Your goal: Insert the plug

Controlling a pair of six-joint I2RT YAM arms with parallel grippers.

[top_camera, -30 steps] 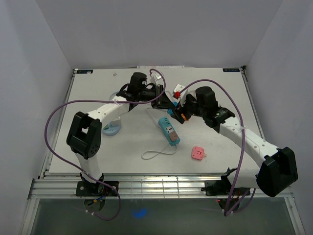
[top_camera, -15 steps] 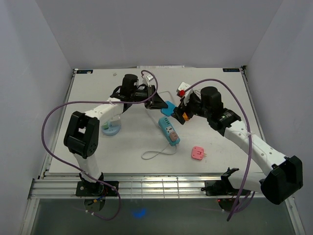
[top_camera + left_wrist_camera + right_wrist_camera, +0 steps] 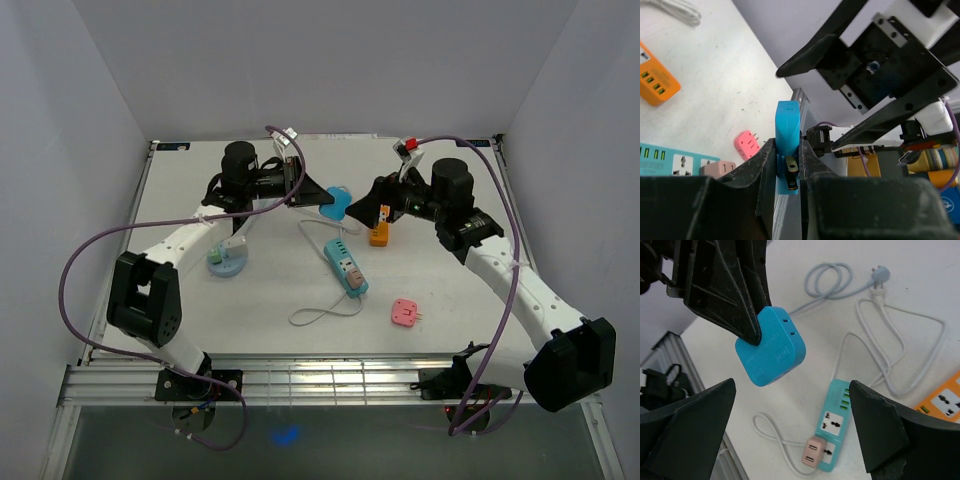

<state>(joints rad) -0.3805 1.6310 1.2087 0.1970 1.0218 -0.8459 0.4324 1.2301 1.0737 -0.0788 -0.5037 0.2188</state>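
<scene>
At the left of the table a pale-blue round stand [image 3: 228, 262] sits untouched. To its right, the left gripper [image 3: 318, 195] pinches the blue plug adapter [image 3: 338, 202] by its flat faces and holds it in the air over the far middle of the table. The left wrist view shows the fingers [image 3: 765, 165] closed tight on it edge-on, with a metal prong [image 3: 791, 167] poking toward the camera. It is a smooth, hard plastic block with rounded corners and two slot openings on one narrow side.

Below it and nearer lies the teal power strip [image 3: 346, 265], long and glossy. A pinkish plug [image 3: 812, 452] already fills its near socket, leaving one universal socket [image 3: 832, 421] free, and a thin white cable [image 3: 325, 312] loops off it.

Just right of the adapter an orange socket block [image 3: 379, 232] stands on the table. The right gripper [image 3: 365, 200] hovers near the adapter with its fingers [image 3: 690, 440] spread wide, holding nothing. A small pink plug [image 3: 404, 313] lies nearer, toward the right.

To do this well, the prongs probably have to turn to face down before descending. The free hand should pin the light strip so it cannot slide, and the adapter should go in square to the free socket and be pressed straight.
</scene>
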